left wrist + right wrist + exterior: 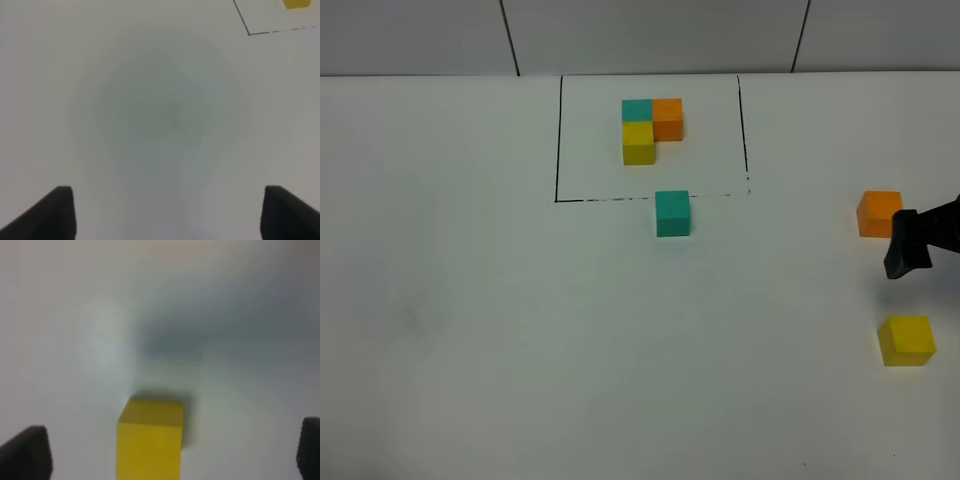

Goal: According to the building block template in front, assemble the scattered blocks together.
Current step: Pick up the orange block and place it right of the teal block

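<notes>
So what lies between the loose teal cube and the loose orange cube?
Only bare table, from teal cube to orange cube, seen in the exterior high view.

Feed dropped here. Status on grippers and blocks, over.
Left gripper open, empty. Right gripper open, yellow block ahead, ungripped. Teal block on frame line, orange block far right. Nothing blocking.

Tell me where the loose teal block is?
In the high view, the teal block sits near the middle, just outside the bottom line of the black frame.
</notes>
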You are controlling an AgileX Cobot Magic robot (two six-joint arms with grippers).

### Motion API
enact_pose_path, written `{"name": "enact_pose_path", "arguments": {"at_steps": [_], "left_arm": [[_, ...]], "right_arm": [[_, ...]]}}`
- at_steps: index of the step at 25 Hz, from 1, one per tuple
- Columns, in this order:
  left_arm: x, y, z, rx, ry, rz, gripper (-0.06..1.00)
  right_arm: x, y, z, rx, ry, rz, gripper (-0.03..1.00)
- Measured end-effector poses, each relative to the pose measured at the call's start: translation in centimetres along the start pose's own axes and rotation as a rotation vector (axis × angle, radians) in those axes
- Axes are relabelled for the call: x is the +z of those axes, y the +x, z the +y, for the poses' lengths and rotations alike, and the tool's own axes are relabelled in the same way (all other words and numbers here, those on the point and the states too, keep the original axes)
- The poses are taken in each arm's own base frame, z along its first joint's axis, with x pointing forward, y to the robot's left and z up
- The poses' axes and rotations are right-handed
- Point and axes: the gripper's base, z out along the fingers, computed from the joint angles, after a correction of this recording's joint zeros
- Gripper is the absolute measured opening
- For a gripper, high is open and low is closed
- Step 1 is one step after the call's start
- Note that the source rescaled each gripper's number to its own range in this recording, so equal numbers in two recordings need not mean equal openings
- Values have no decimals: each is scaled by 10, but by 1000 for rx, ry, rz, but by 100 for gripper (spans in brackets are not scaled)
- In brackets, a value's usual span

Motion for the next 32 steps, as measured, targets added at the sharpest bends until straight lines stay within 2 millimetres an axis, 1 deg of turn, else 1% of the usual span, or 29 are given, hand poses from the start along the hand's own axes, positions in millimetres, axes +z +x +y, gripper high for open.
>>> {"name": "enact_pose_path", "arguments": {"at_steps": [7,11,14,19,21,27,32], "left_arm": [[0,0,0,0,0,0,82],[0,0,0,0,0,0,82],[0,0,0,0,0,0,82],[0,0,0,0,0,0,82],[0,0,0,0,0,0,82],[0,0,0,0,0,0,82],[0,0,0,0,0,0,82]], "right_arm": [[2,4,0,-3,0,42,100],[13,13,0,6,-2,50,100],[13,10,-1,4,3,18,100],[2,-9,-1,7,7,-89,100],[2,-19,-1,11,4,-112,100],[26,-51,-5,17,-2,-102,100],[45,-76,1,-16,-14,-96,100]]}}
